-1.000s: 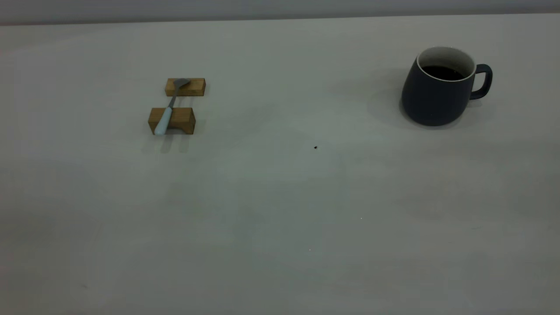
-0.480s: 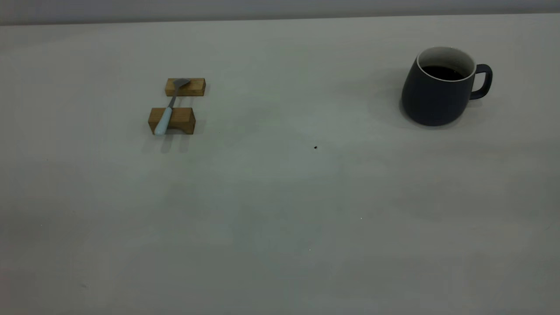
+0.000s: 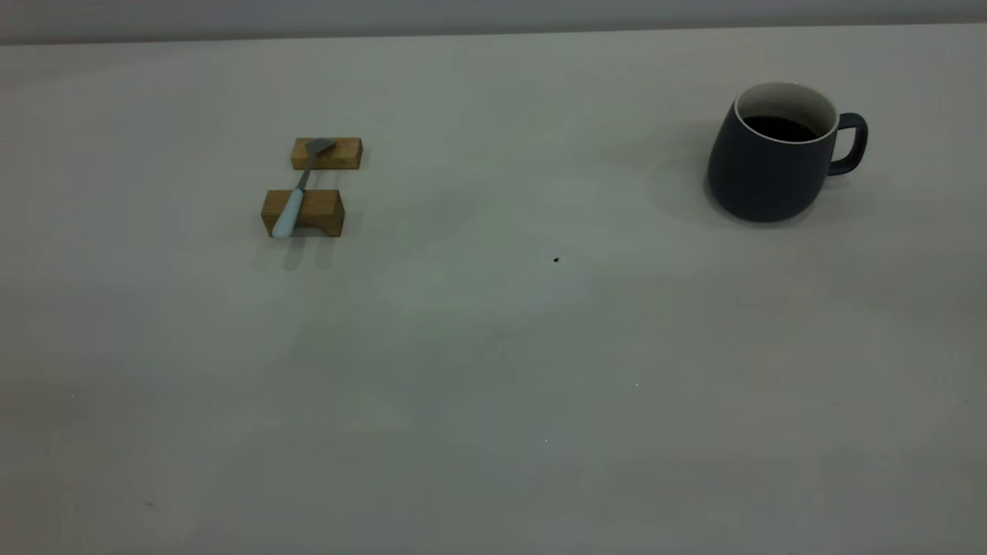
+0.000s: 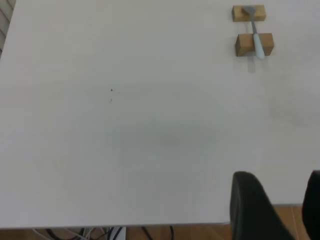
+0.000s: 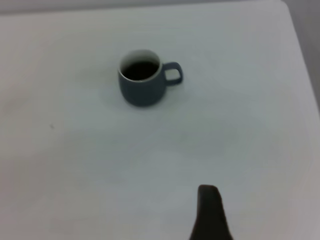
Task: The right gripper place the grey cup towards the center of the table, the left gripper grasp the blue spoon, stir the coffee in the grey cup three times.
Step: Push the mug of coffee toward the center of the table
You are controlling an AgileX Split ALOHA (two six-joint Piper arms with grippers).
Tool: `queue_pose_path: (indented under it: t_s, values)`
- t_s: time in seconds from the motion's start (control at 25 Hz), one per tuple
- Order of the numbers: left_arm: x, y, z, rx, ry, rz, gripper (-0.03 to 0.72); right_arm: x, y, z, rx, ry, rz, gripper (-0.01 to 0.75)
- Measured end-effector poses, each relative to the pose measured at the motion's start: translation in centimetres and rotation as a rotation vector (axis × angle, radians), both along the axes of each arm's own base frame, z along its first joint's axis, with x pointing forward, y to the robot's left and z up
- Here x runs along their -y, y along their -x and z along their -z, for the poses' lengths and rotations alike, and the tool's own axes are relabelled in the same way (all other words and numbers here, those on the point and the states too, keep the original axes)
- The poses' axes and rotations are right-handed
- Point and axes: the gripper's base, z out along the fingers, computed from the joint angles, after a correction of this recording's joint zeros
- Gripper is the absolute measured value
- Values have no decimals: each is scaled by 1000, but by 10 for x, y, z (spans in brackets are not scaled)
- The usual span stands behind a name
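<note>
The grey cup stands upright at the table's far right, handle pointing right, with dark coffee inside. The blue spoon lies across two wooden blocks at the left, its pale handle toward the front. Neither gripper shows in the exterior view. In the left wrist view my left gripper is open and empty above the table's near edge, far from the spoon. In the right wrist view my right gripper hangs well short of the cup and its coffee.
The spoon rests on a smaller wooden block behind and a larger one in front. A tiny dark speck marks the table near its middle. Cables and a wooden floor show past the table edge.
</note>
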Motion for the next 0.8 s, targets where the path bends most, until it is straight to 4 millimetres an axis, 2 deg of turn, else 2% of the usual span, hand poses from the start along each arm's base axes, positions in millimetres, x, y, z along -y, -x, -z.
queue_pose_path:
  t_s: [0.12, 0.2, 0.36, 0.52, 0.6, 0.8]
  values:
    - [0, 0, 0, 0, 0, 0, 329, -2, -43, -11, -106, 70, -33, 596]
    - [0, 0, 0, 0, 0, 0, 329, -5, -77, -8, -175, 116, -74, 596]
    - [0, 0, 0, 0, 0, 0, 329, -11, -144, 4, -185, 218, -174, 592]
    - [0, 0, 0, 0, 0, 0, 329, -19, -210, 29, -214, 266, -253, 592]
    - [0, 0, 0, 0, 0, 0, 329, -22, -241, 47, -282, 295, -299, 592]
    - [0, 0, 0, 0, 0, 0, 329, -28, -300, 92, -421, 377, -449, 592]
